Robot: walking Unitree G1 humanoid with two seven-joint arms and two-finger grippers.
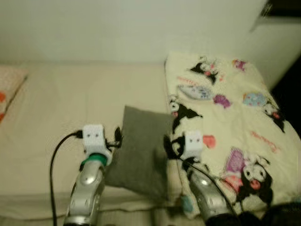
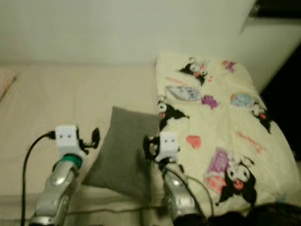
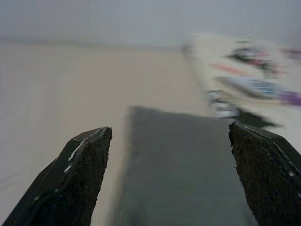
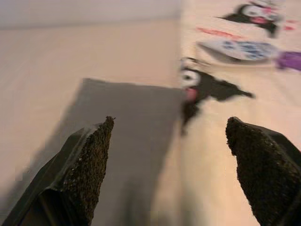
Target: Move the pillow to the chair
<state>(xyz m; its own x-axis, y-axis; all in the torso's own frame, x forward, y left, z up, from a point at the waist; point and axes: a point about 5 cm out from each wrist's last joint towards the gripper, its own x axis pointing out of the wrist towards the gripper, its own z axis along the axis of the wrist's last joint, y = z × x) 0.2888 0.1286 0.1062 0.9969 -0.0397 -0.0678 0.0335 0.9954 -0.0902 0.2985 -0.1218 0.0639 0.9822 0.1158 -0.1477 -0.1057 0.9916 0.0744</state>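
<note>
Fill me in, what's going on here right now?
The robot stands at a bed with both arms reaching toward a grey pillow lying beside a cartoon-print blanket. The left gripper and right gripper are both open, one at each side of the pillow, and it is not yet gripped.

We can read no text, label or number anywhere; the blanket [image 1: 225, 122] carries cartoon figures and some pink marks too blurred to read.
</note>
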